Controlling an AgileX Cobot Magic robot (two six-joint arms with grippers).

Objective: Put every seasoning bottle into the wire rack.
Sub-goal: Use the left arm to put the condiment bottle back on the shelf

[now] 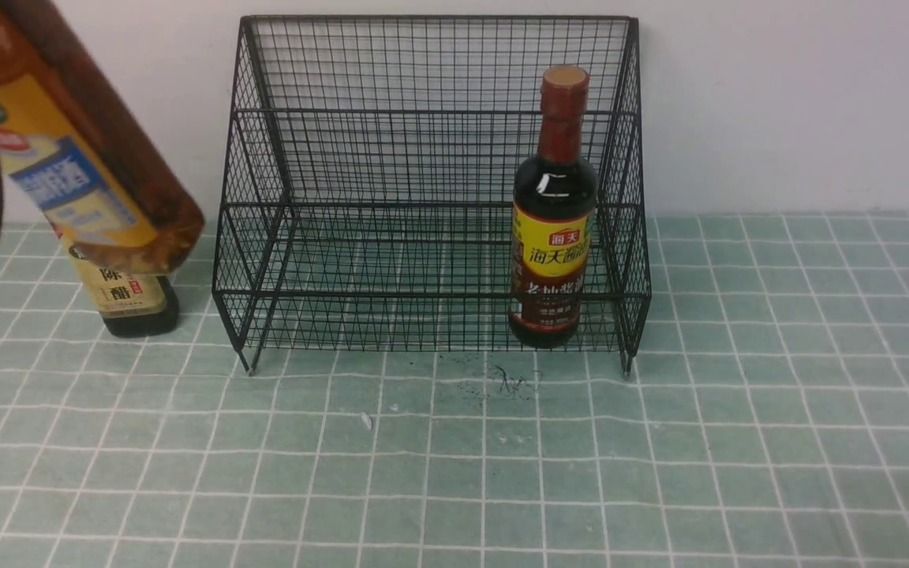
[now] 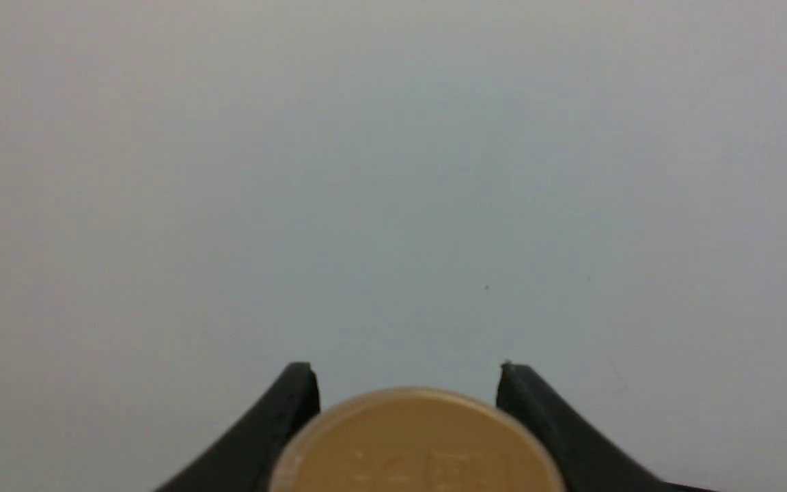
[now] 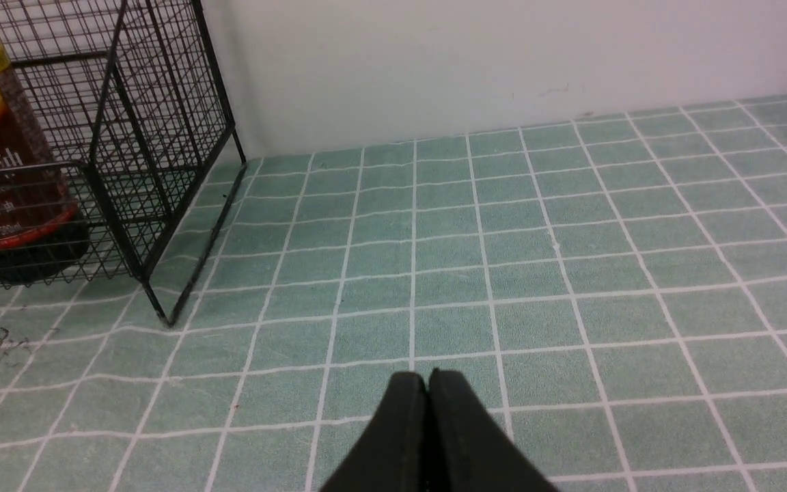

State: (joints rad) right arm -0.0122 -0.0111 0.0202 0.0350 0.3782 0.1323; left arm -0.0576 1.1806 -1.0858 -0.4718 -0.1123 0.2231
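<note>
Dark soy bottle (image 1: 553, 237): done, in the wire rack (image 1: 431, 295)
Amber bottle (image 1: 68, 150): left hand (image 2: 407, 410) clamped on it, aloft, tilted, unplaced
Beige-label bottle (image 1: 135, 304): left to do, at the counter's (image 1: 454, 489) far-left part
Right hand (image 3: 427, 383): fingers together

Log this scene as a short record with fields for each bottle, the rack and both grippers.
amber bottle: raised and tilted, in the left gripper
dark slim-necked bottle: upright in the rack, at its right end
beige-label bottle: on the table, left of the rack, partly hidden behind the amber bottle
rack: against the wall, holding one bottle
left gripper: jaws shut on the amber bottle's cap end
right gripper: jaws shut, nothing held
</note>
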